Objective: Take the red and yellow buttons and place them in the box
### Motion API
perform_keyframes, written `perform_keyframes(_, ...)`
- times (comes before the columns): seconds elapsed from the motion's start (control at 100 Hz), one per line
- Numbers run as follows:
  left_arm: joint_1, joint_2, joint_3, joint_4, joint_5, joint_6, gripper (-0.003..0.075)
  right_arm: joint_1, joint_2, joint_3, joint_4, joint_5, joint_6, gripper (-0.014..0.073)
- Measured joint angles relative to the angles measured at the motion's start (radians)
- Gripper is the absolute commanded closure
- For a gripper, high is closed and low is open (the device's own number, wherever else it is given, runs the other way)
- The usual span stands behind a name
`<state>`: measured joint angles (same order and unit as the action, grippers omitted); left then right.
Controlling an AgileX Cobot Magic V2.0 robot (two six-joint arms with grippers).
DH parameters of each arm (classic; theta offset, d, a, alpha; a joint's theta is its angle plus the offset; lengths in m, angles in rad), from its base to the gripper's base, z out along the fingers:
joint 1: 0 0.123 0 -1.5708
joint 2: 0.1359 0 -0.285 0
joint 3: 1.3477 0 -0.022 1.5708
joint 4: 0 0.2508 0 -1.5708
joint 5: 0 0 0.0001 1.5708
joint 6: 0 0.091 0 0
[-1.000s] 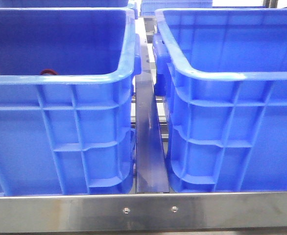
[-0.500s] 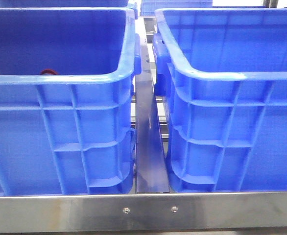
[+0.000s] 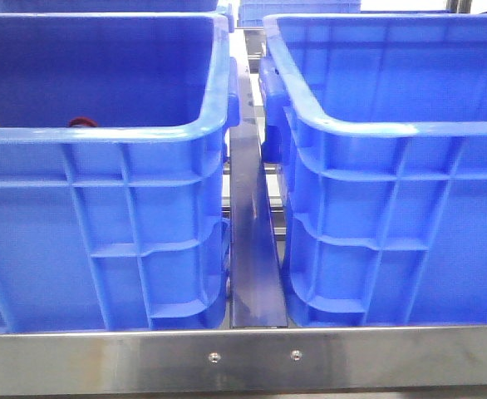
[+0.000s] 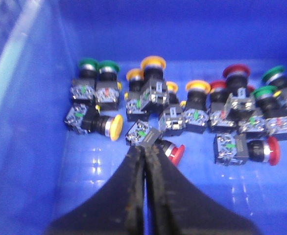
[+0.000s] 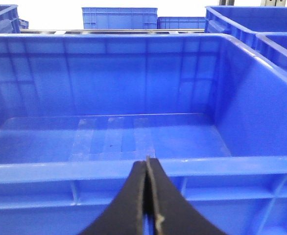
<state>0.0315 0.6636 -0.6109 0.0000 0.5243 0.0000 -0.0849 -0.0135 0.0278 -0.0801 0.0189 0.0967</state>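
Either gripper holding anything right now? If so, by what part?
Nothing held. Left gripper is shut and empty above the pile of buttons; right gripper is shut and empty in front of the box.

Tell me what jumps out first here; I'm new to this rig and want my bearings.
Two big blue crates fill the front view, the left crate and the right crate side by side with a metal strip between. The left wrist view shows a heap of push buttons with red, yellow and green caps on a crate floor, the shut left tool just before them. The right tool faces a bare crate.
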Motion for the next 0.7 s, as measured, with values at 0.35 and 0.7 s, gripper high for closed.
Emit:
perform_keyframes(0.35,0.000,0.394,-0.246,-0.006,0.032,0.033,0.0240,0.000,0.000,0.000,0.000,0.000,0.000,0.0696)
perform_keyframes(0.7,0.000,0.753,-0.559,-0.045,0.318,0.033,0.0241,0.000,0.000,0.000,0.000,0.000,0.000,0.0696)
